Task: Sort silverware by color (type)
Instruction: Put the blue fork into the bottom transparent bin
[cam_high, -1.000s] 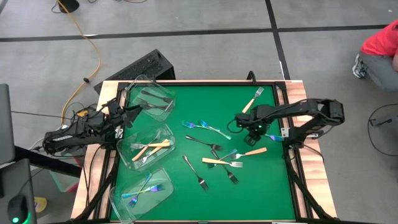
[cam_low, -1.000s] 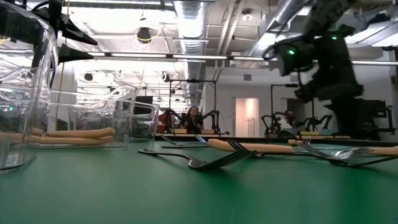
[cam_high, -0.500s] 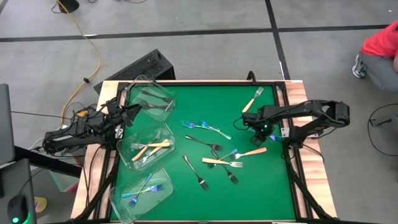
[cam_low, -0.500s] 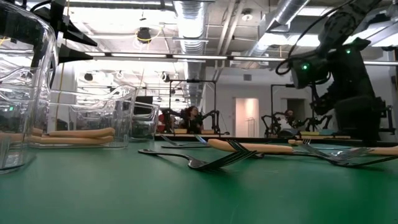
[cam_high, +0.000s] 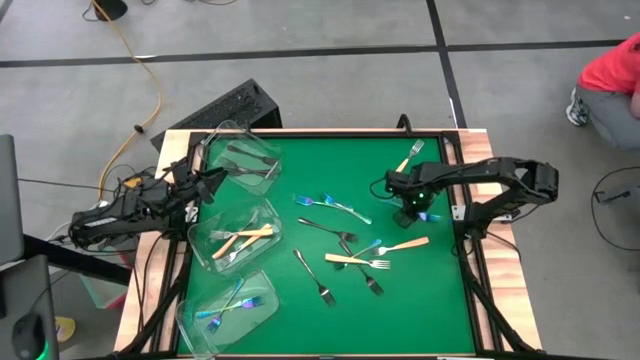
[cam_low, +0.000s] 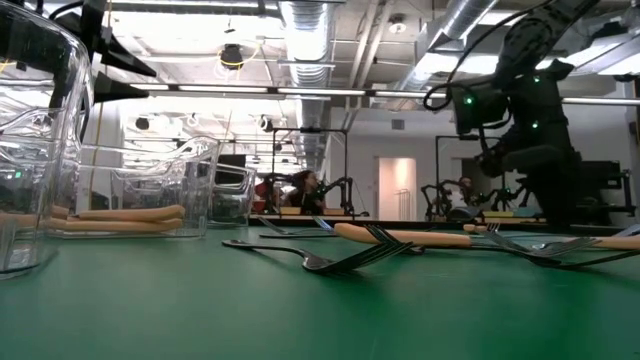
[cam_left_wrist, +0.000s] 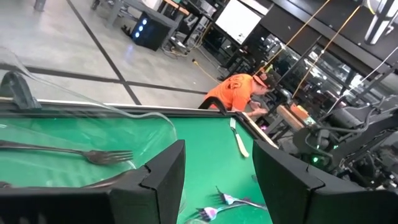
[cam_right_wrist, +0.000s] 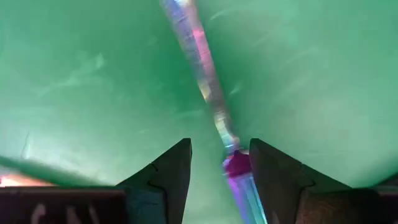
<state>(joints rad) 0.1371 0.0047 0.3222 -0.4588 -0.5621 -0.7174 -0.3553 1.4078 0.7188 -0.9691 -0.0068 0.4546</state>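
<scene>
My right gripper (cam_high: 407, 213) points down, open, over an iridescent blue-purple fork (cam_high: 433, 217) on the green mat near the right edge. In the right wrist view the fork's head and neck lie between the two fingers (cam_right_wrist: 219, 165), close to one of them; no touch shows. My left gripper (cam_high: 207, 183) waits open (cam_left_wrist: 217, 180) at the left, beside the far tub (cam_high: 240, 155), which holds dark forks. The middle tub (cam_high: 262, 215) holds cream-handled forks and the near tub (cam_high: 262, 290) holds iridescent ones. Several loose forks of all three kinds (cam_high: 350, 250) lie flat mid-mat.
A cream-handled fork (cam_high: 408, 160) lies at the far right of the mat. The wooden frame (cam_high: 462, 180) borders the mat just beside my right arm. A person in red (cam_high: 612, 70) crouches beyond the table's far right corner. Bare mat lies near the front edge (cam_high: 400, 320).
My right gripper has swung a little toward the table's right edge and then back toward the left, ending slightly lower over the iridescent fork, still open. The forks have not moved.
</scene>
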